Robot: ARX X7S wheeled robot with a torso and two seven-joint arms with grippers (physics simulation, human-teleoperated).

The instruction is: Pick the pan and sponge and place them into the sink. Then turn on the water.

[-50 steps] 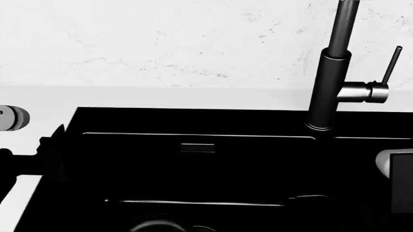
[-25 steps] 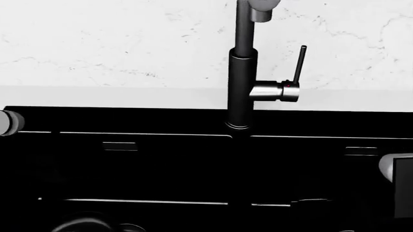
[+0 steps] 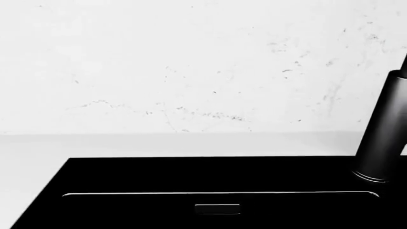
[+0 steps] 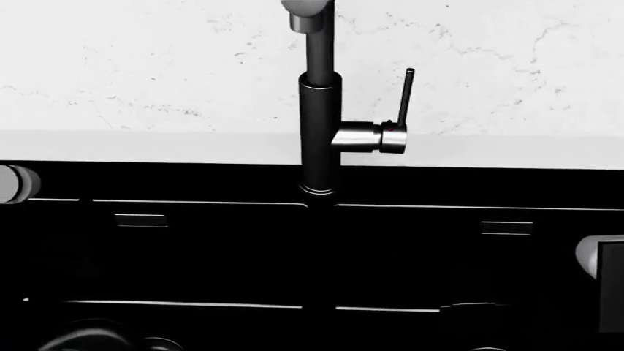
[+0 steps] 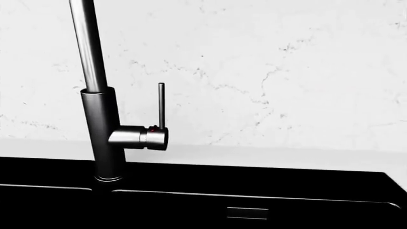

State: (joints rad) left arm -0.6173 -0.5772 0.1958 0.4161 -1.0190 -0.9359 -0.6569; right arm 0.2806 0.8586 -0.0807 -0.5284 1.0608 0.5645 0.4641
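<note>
Both my pincers hung low over the sink [image 4: 195, 183], and the step in hand, as I judged it, was the water. Only a grey piece of my right arm [image 4: 603, 267] and one of my left arm [image 4: 14, 184] showed at the edges of the head view. Neither wrist view caught the jaws, so I could not tell whether the right pincer or the left pincer was wide or narrow, or held anything.

The faucet [image 4: 320, 139] stood ahead of them, between the two arms. Its thin lever [image 5: 161, 106] stood upright on a steel stub, on the side nearer my right pincer, ahead of it and higher.

I could not make out the pan or the sponge. The basins below my pincers were black on black, and a faint curved edge beneath my left arm could have been pan or drain.

Next, I judged, the right pincer had to rise, move inward to the lever, and tip it gently, since I could not tell which way it threw.
</note>
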